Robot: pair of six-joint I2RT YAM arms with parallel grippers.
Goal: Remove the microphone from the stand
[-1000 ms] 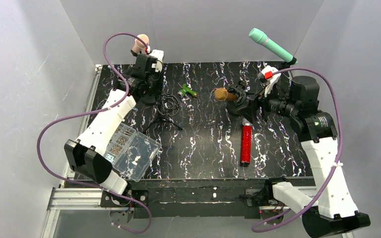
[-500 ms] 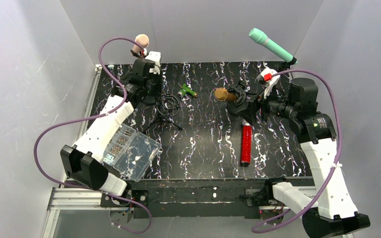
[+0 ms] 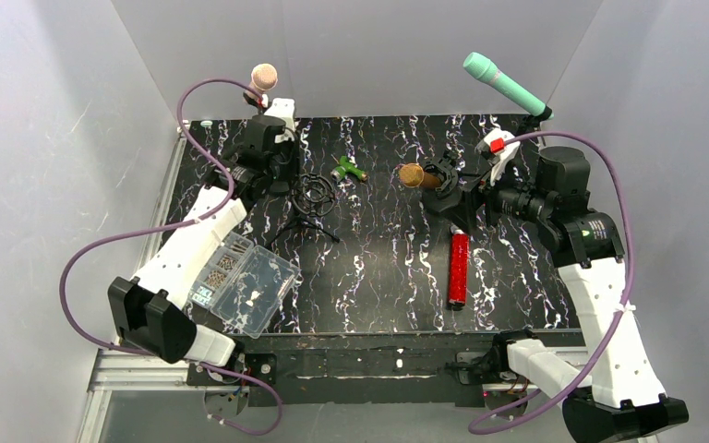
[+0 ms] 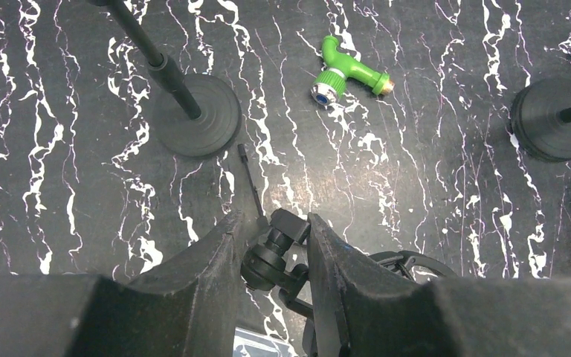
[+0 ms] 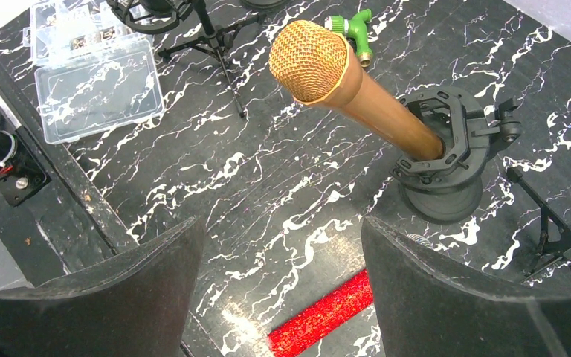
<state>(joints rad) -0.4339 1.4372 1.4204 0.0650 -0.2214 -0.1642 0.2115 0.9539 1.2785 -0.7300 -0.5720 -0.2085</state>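
The right gripper [image 5: 281, 227] is being held with its jaws wide apart and pointed at the gold mic [image 5: 357, 89]. That mic is being carried in the ring mount [image 5: 457, 152] of a round-based stand [image 5: 442, 202]. Its head is tilted up toward the gripper and its tail is passed through the ring. No contact is being made with it by the fingers [image 5: 446, 297].

The left gripper [image 4: 273, 230] is being held over the rear left of the table [image 3: 388, 277], its fingers [image 4: 193, 282] drawn close with only a narrow gap. A black joint [image 4: 268, 260] is being seen in that gap. Whether it is being clamped or merely lies below cannot be told.

In the top view the pink mic [image 3: 264, 76] is being shown just beyond the left gripper, high and head up. What is carrying it is being hidden by the arm.

Under the left gripper, a round base [image 4: 193, 119] with a slanting pole and a green nozzle [image 4: 349, 73] are being seen on the table. A tripod [image 3: 314, 198] is being shown beside them. A teal mic [image 3: 503, 81] is being carried high at the rear right. A red stick [image 3: 459, 268] is being shown near the gold mic's stand, and a clear box [image 3: 245, 281] at the near left.
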